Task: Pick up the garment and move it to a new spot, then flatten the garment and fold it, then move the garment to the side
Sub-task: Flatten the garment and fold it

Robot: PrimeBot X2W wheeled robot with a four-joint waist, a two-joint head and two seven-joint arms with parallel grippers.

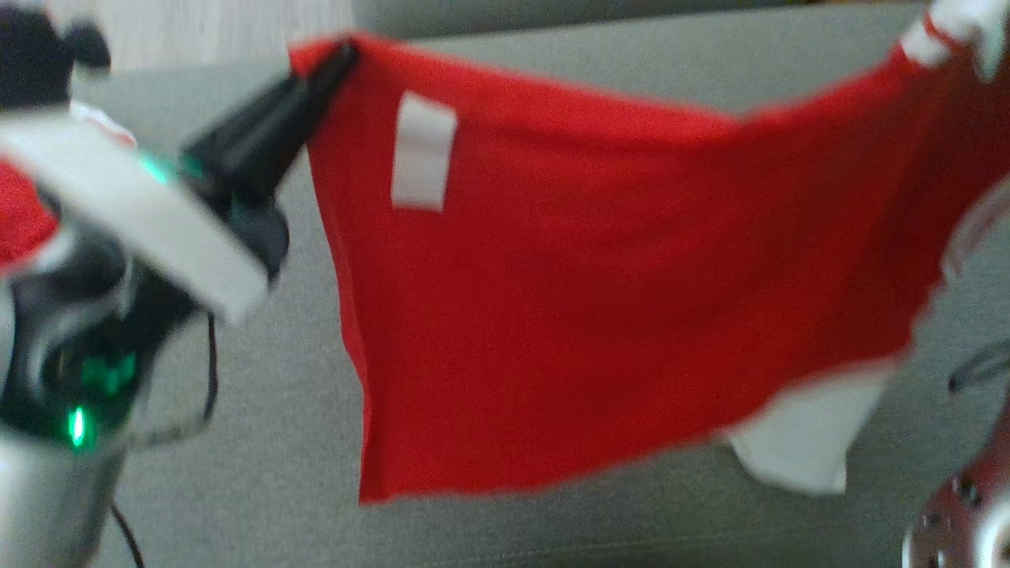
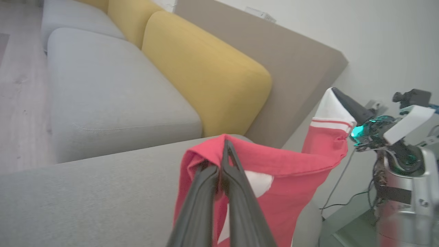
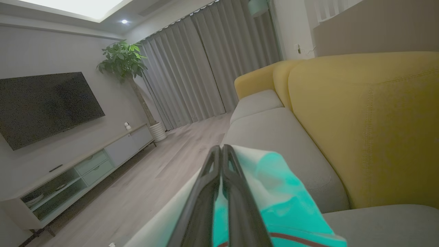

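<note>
Jaws clenched: your left gripper [image 1: 341,54], upper left, and right gripper [image 3: 222,148] pinch the limp red-and-white garment [image 1: 592,276].

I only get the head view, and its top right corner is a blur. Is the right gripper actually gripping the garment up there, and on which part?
Observer: Yes. The left wrist view shows the right gripper shut on the white sleeve cuff of the garment, just above the cuff's red stripes.
Operator: Good. What lies beyond the hanging cloth? All I see past it is grey.
Observer: A yellow back cushion stands behind the grey seat cushion, with a taller beige panel behind that.
</note>
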